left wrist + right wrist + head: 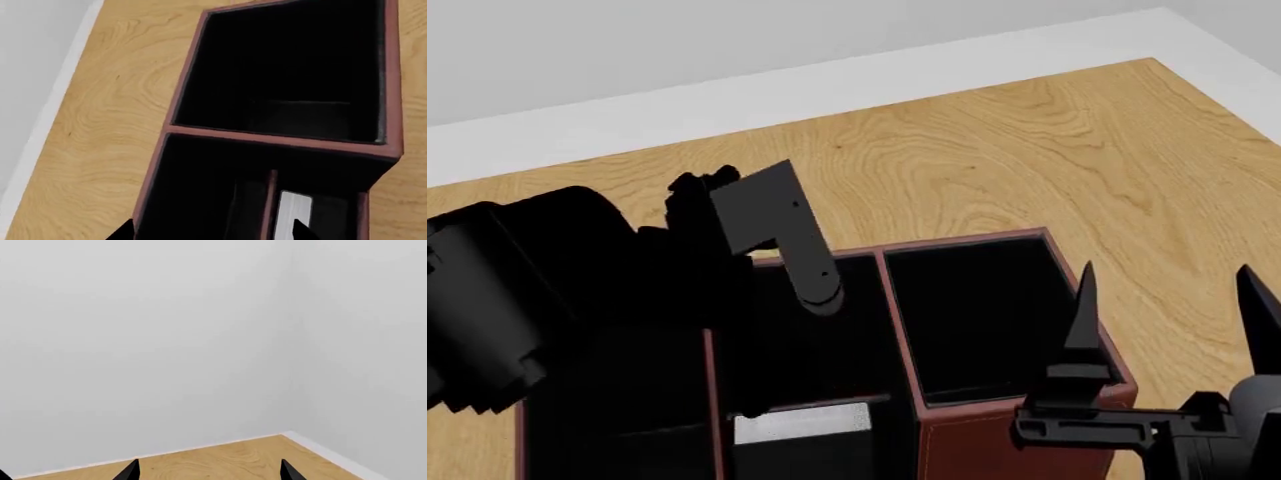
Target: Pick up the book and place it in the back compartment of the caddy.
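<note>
The book (802, 424) is seen inside the caddy (988, 440), in a narrow middle-column cell. Left hand (213, 231) is spread apart above it, holding nothing; right hand (1168, 315) is open, empty. Book is judged light, stiff, thin, best pinched across its covers.

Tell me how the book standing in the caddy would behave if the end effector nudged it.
The book looks thin and flat-sided, so probably stiff and light. It stands on edge beside a divider in the caddy, whose walls would likely stop it tipping far. With flat sides, it should slide rather than roll.
</note>
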Robot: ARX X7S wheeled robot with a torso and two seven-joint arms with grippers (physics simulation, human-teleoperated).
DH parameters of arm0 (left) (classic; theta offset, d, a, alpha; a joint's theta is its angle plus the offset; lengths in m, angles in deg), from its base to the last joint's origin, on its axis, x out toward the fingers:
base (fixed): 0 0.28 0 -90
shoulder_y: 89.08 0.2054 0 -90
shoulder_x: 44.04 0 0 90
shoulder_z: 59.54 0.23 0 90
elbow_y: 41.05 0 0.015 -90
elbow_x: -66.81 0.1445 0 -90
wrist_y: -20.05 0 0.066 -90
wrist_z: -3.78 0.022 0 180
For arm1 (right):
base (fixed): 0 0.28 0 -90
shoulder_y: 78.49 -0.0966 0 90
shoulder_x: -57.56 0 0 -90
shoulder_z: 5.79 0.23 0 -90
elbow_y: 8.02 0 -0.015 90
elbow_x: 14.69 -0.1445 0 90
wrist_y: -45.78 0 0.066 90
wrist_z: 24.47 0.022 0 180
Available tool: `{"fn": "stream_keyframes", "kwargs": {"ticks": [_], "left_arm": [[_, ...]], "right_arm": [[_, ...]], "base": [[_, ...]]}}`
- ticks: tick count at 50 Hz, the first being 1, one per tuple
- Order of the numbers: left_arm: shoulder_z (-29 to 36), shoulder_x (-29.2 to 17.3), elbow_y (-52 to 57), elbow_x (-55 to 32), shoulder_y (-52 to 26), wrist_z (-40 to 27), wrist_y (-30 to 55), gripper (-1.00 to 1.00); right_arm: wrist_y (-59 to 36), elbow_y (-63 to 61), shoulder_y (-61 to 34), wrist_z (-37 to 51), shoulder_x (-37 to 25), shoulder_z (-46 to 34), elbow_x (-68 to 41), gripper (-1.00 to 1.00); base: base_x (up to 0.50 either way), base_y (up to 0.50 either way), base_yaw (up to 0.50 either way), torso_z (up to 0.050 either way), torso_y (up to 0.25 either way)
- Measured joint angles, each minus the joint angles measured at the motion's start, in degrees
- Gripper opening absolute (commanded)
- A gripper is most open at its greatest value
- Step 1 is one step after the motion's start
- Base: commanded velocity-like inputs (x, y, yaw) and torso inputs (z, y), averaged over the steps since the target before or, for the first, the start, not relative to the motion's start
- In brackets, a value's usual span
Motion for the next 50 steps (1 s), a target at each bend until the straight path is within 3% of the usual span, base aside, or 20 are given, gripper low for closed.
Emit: {"fn": "stream_keyframes", "kwargs": {"ticks": [22,50], "left_arm": [[-9.62,-3.76,8.82,-3.1,2.95,-10.94,0.75,1.0],[-22.73,-5.71,19.93,-2.03,11.51,-30.39,-8.71,1.0]], "right_arm": [[-1.98,-1.09,-1.96,1.09,-0.58,-0.72,-0.76,1.0],[-2.81,-1.05,-3.66,1.61,-0.62,-1.77,-1.0,1.0]], "base": [[0.0,0.0,0.0,0.0,0.0],[0.0,0.0,0.0,0.0,0.0]]}}
